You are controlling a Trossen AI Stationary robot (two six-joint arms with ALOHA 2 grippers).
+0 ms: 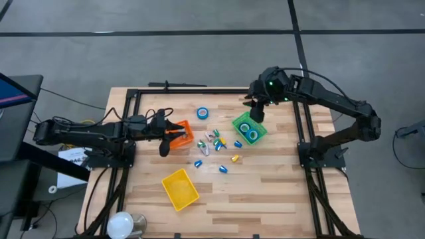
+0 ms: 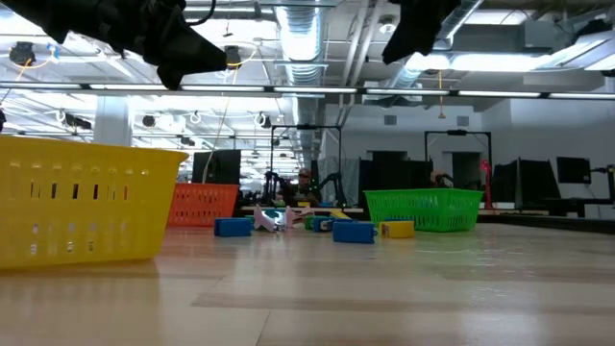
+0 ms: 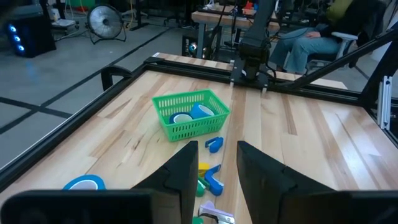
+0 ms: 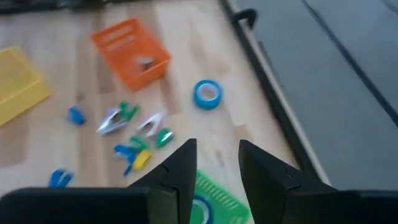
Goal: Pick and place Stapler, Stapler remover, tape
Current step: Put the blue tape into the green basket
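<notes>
The right gripper is hanging over the green bin near the worktop's far edge, its fingers parted and holding nothing. The left gripper is hovering beside the orange bin, fingers also parted and empty. Two tape rolls are lying in the green bin; the right wrist view is showing a third roll loose on the worktop.

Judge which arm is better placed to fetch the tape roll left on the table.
Right, probably: the right gripper hangs open-fingered over the green bin, where tape goes; the loose tape roll lies between both arms.
</notes>
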